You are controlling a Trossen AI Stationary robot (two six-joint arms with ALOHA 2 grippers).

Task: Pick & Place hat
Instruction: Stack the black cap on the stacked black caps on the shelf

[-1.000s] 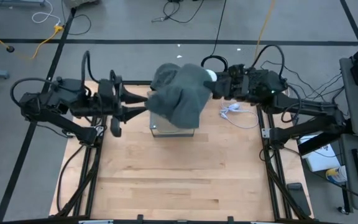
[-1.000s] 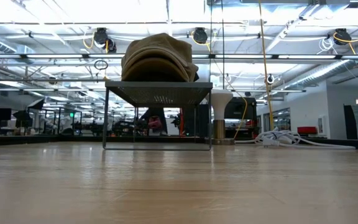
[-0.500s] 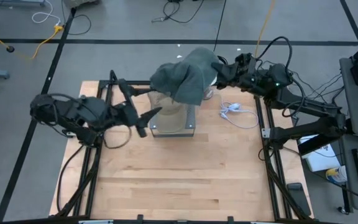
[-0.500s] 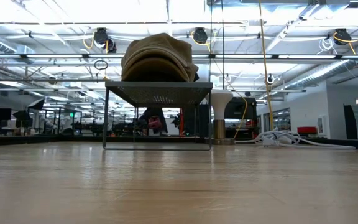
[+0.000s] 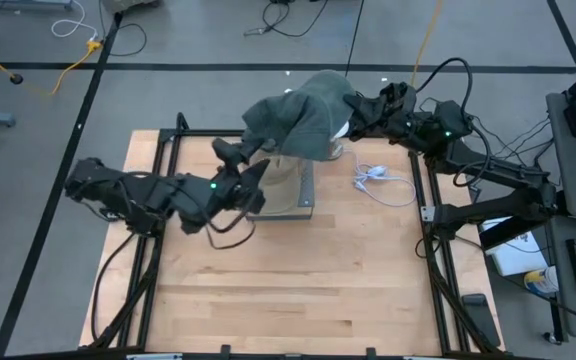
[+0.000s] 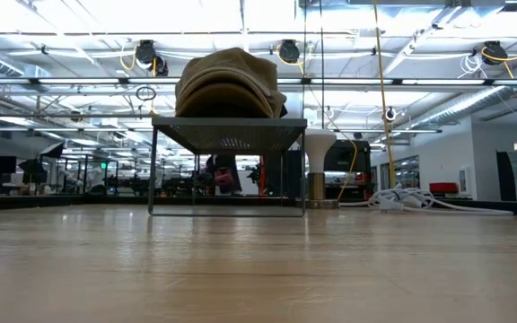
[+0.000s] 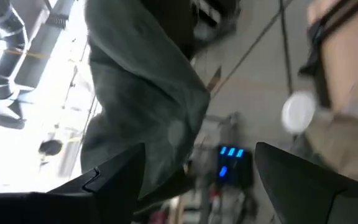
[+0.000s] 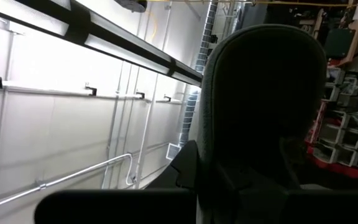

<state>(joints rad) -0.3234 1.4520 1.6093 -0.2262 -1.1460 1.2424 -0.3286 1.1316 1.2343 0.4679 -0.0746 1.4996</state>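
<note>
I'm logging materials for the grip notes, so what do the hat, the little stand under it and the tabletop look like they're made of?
Hat: soft grey-green cloth, probably knit or fleece, matte; it drapes and folds where the right gripper holds it.
Stand: looks like thin metal, with slim straight legs and a perforated top.
Tabletop: light wood planks with visible grain and seams, faintly glossy in the low view.

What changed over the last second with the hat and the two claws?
The left claw let go of the hat, opened, and moved down and in toward the stand. The right claw, shut on the hat, moved it away from the stand, toward the far edge. The white cable stayed put.
</note>
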